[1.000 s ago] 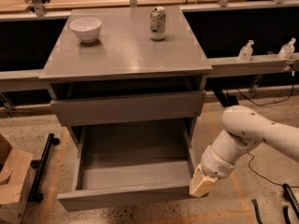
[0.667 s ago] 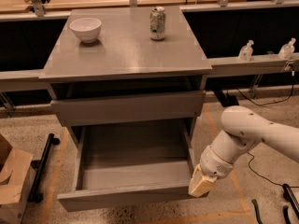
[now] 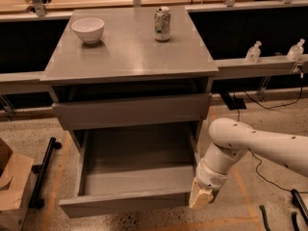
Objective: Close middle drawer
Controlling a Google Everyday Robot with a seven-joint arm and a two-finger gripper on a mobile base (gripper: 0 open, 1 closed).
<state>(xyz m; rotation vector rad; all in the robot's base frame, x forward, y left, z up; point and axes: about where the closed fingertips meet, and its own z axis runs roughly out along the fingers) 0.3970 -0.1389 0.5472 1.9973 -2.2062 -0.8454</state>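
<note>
The middle drawer (image 3: pixel 130 203) of the grey cabinet is pulled far out. Its grey inside (image 3: pixel 137 165) is empty and its flat front faces me near the floor. My gripper (image 3: pixel 200 196) hangs at the right end of that front, touching or almost touching its corner. It looks shut and holds nothing. The white arm (image 3: pixel 260 143) reaches in from the right. The taller-fronted drawer (image 3: pixel 130 110) above stands slightly out. The lowest drawer is hidden.
A white bowl (image 3: pixel 88 30) and a drinks can (image 3: pixel 162 23) stand on the cabinet top (image 3: pixel 130 57). A cardboard box (image 3: pixel 12 186) and a black bar (image 3: pixel 43 170) sit on the floor at the left. Cables (image 3: pixel 276 105) run along the floor at the right.
My gripper has edged slightly left and down toward the drawer front's right end. The drawer has not visibly moved.
</note>
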